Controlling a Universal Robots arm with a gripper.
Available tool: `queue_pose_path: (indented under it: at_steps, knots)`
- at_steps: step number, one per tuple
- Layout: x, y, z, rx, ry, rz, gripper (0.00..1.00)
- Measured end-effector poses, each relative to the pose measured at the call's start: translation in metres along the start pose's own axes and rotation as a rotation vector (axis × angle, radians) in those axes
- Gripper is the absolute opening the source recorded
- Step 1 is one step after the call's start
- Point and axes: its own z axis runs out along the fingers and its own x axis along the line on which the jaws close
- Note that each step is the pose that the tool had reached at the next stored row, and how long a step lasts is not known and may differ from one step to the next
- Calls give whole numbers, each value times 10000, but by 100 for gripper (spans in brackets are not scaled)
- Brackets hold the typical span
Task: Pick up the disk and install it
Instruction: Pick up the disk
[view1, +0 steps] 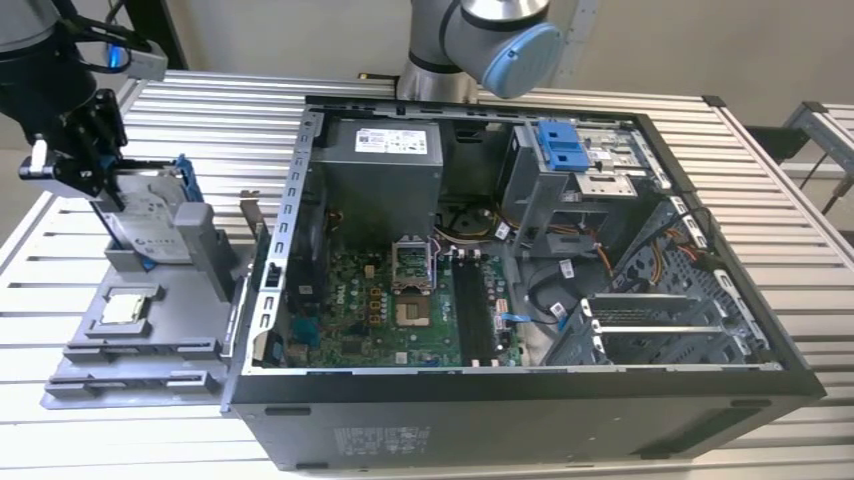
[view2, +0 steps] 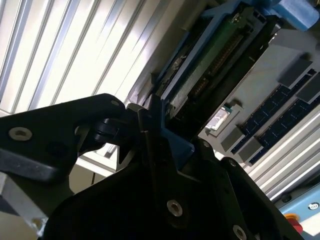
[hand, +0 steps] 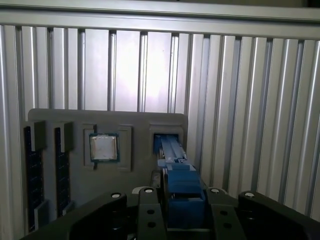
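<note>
Black fingers (hand: 149, 220) sit closest to the lens in the first wrist view, and between them is the blue frame (hand: 182, 190) of the disk (view1: 144, 218). They are open around that frame, one on each side, not clamped on it. In the exterior view the disk stands on edge directly below the fingers, leaning a little, its lower end down in the slot of a grey holder (view1: 203, 240). Whether it is free of the slot I cannot tell.

I judge the disk stiff, metal-bodied and fairly heavy for its size, and easily hurt by a knock. The frame is thin plastic and will likely flex, so the sound hold is square across its thicker end piece, where the fingers are, and not on the label face.

The holder rises from a grey tray (view1: 134, 352). Just beyond the fingers a square chip (hand: 104, 147) lies in its own pocket of the tray, and past that two memory sticks (hand: 33, 175) stand in slots. The tray rests on a table (hand: 250, 100) of ribbed aluminium slats, hard and grooved. An open computer case (view1: 534, 400) lies on the same table well away from the fingers, with a blue-fronted bay (view1: 567, 145) at its far end. The arm's (view1: 494, 35) base joint stands behind it against a pale wall.
</note>
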Motion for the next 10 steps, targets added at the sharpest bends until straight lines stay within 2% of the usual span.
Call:
queue_pose_path:
  at_steps: [5, 6, 10]
  knots:
    - [32, 1, 0, -1, 1, 0, 100]
    - [33, 1, 0, -1, 1, 0, 0]
    - [31, 1, 0, -1, 2, -2, 0]
